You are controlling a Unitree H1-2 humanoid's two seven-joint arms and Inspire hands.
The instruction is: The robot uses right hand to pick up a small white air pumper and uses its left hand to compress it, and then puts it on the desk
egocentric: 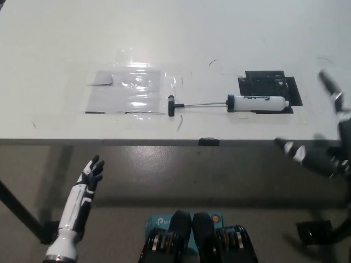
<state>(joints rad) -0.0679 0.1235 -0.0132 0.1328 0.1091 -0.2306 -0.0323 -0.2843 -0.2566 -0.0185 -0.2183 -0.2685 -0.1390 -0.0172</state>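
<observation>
Pump [236, 102]: small, white barrel, lying flat on desk, rod fully extended leftward to black T-handle; barrel end rests over black patch.

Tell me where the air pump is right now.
In the head view, the white air pump lies flat on the desk right of centre, barrel over a black patch, rod extended toward the clear sheet.

Lab test bench: white desk [66, 33], taped markers [269, 90], bare floor [164, 164].

White left hand [82, 192], black right hand [329, 148] silver-jointed.
</observation>
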